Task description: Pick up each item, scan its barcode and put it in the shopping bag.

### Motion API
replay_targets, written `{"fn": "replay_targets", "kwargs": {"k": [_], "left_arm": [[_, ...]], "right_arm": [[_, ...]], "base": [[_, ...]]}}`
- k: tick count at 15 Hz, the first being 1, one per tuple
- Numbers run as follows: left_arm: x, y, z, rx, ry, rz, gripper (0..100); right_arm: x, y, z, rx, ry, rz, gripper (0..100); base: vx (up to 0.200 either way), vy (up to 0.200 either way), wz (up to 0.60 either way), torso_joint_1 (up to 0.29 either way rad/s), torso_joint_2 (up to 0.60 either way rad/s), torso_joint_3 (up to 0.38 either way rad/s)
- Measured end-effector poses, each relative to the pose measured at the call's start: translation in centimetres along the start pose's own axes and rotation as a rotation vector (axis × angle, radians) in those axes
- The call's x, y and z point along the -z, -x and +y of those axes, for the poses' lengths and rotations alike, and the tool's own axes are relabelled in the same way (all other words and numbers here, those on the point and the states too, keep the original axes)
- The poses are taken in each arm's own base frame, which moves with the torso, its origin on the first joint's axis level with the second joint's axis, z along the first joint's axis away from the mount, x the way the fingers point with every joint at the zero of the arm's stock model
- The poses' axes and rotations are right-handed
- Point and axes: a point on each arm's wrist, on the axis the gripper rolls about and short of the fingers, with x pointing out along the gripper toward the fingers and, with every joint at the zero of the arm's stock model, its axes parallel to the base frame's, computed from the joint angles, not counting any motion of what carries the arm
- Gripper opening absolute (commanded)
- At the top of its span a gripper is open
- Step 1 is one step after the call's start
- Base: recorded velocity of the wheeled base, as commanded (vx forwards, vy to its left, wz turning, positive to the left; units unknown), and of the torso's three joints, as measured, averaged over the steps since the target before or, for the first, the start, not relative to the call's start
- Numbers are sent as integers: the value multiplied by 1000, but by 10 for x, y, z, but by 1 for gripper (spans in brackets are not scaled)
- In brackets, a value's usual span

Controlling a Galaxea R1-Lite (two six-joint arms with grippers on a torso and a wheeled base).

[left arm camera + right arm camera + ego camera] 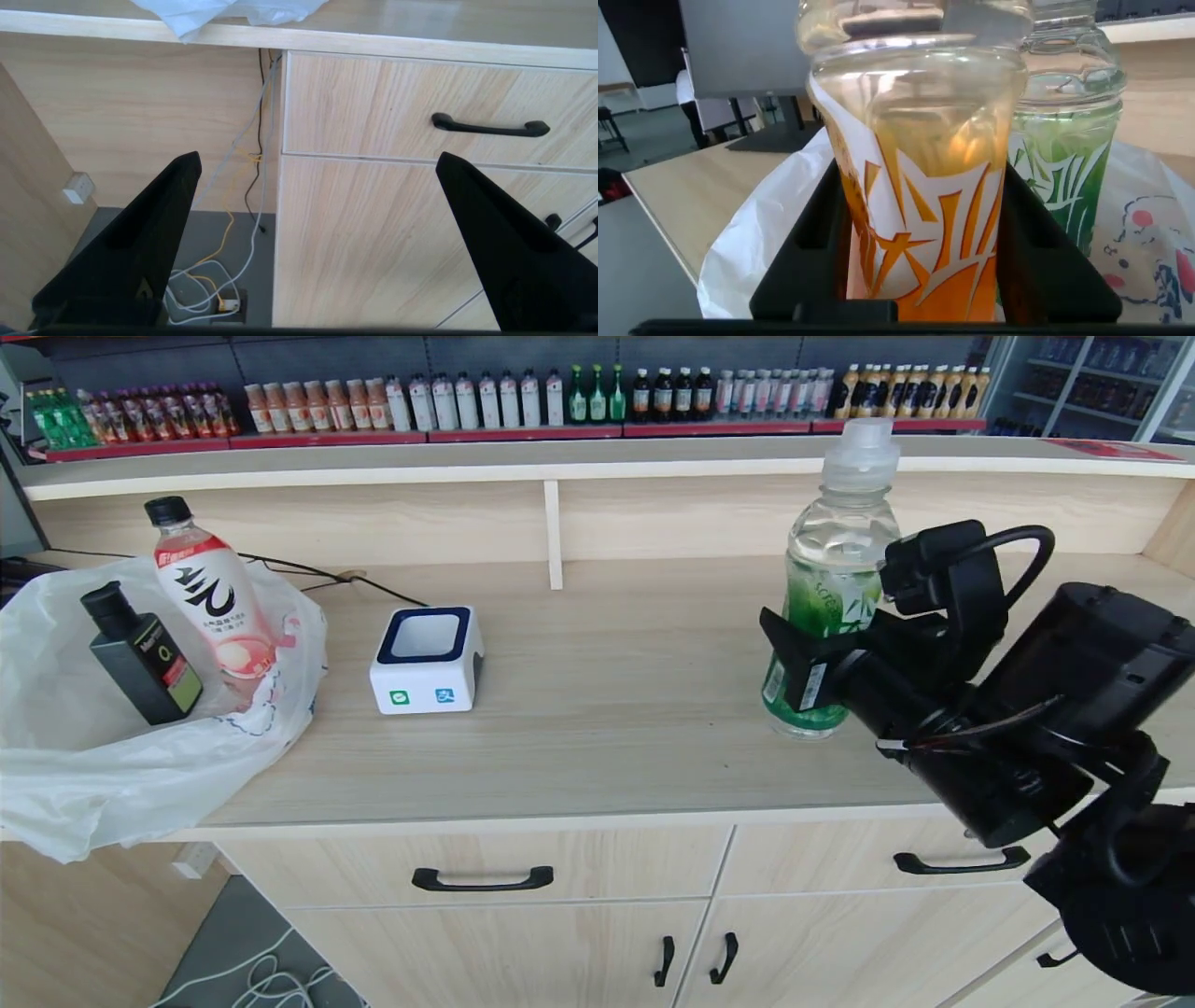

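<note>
**Green-label bottle upright at robot's right gripper**

A clear, ribbed plastic green-label bottle (834, 607) is upright, white cap up, at the pale woodgrain counter (607, 709). The right gripper (822, 658) is at its lower half, and whether it clamps cannot be told. In the right wrist view a smooth orange-label bottle (920, 233) stands between its fingers. Leftward sit a white cube scanner (428, 660) and the crinkled shopping bag (112, 765), which holds a pink bottle (210, 593) and a dark bottle (142, 655). The left gripper (318, 243) is spread wide before the drawer fronts (392, 103).

counter (635, 709): matt wood | shopping bag (112, 775): thin plastic (crinkled) | bottle (920, 187): clear plastic
</note>
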Motion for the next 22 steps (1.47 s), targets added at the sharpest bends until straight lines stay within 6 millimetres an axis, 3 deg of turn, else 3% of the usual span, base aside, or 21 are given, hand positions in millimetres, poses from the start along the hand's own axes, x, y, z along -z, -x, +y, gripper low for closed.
{"fn": "replay_targets", "kwargs": {"k": [3,7,14,20,22], "left_arm": [[0,0,0,1,0,0,100],[0,0,0,1,0,0,100],[0,0,0,0,0,0,100],[0,0,0,1,0,0,100],[0,0,0,1,0,0,100]], "right_arm": [[-9,45,-16,-2,24,-10,0],[-24,76,-30,2,-6,-66,0],[-35,89,-33,-162,-179,-138,0],[-46,90,-26,-544,-397,-171,0],[-46,87,-23,-602,-439,-158,0]], "base": [[0,0,0,0,0,0],[0,0,0,0,0,0],[0,0,0,0,0,0],[0,0,0,0,0,0],[0,0,0,0,0,0]]}}
